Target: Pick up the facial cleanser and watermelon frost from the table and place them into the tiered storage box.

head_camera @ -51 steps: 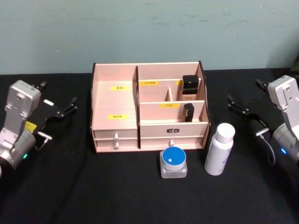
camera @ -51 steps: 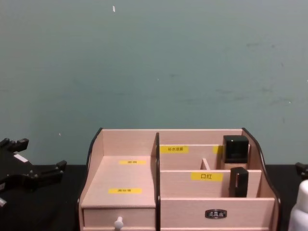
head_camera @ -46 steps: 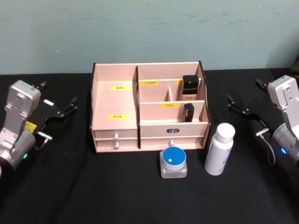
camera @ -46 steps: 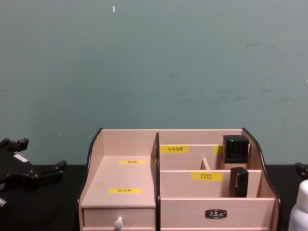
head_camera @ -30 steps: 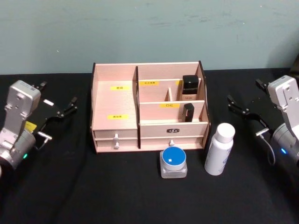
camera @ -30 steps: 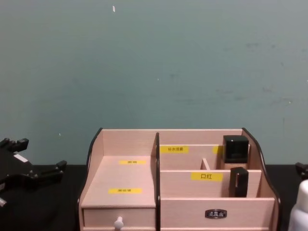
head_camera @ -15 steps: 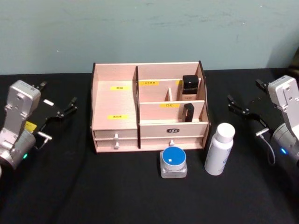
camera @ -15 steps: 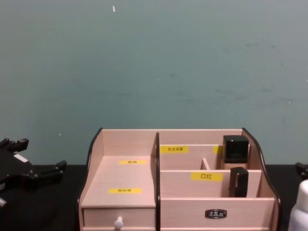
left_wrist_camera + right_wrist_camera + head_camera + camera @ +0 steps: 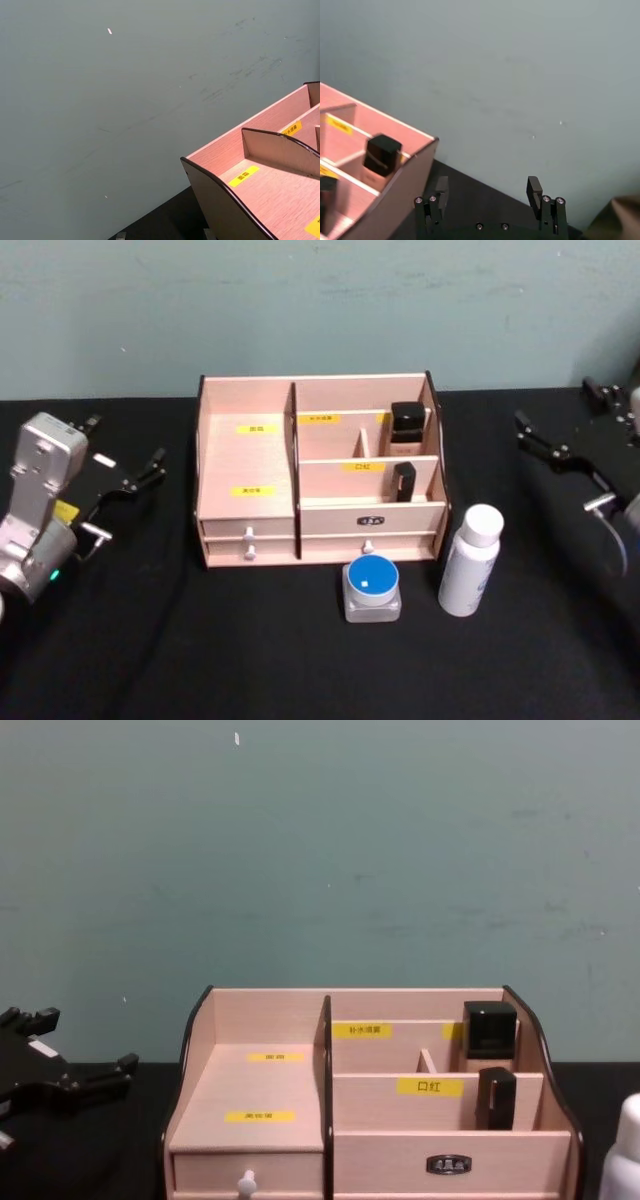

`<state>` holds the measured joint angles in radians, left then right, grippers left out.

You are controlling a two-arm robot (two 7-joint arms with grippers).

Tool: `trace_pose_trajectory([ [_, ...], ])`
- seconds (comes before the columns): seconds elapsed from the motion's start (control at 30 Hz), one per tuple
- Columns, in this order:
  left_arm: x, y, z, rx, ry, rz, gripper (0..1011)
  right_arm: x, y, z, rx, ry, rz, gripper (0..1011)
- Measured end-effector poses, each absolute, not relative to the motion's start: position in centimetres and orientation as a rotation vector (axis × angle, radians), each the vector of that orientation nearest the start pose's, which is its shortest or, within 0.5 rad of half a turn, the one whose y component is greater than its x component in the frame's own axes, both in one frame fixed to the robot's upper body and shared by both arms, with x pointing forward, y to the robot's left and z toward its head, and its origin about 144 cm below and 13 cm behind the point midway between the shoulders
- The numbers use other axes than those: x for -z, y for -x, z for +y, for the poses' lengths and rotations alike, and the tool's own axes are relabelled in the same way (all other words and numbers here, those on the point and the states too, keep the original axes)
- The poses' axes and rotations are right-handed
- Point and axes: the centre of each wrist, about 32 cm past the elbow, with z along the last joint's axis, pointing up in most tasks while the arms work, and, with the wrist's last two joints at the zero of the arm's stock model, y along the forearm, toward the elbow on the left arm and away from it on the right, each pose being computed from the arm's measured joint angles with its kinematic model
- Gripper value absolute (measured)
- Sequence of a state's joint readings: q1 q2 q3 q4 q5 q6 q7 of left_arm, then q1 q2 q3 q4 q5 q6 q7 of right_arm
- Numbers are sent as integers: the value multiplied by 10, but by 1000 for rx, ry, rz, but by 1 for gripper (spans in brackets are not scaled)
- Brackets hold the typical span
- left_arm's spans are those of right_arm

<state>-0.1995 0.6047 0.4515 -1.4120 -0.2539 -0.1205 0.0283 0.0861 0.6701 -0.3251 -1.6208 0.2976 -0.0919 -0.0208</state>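
Facial cleanser upright, well apart frm right gripper, spread wide; left gripper spread too.

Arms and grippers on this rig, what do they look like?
Left arm: silver-grey boxy wrist housing, round joint with a green light, yellow sticker. Black left gripper carries a white tag. Black right gripper has silver screws at its finger bases and a grey cable beneath.

Black table holds storage box, cleanser, frost.
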Motion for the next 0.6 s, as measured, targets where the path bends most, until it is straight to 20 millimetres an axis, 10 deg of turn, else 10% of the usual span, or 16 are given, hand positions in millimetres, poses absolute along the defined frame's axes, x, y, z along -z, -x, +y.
trace_pose_trajectory([
  [0.6, -1140, -489, 310, -1248, -304, -285, 1001, -1223, -392, -316, 1059, 140, -249, 1000],
])
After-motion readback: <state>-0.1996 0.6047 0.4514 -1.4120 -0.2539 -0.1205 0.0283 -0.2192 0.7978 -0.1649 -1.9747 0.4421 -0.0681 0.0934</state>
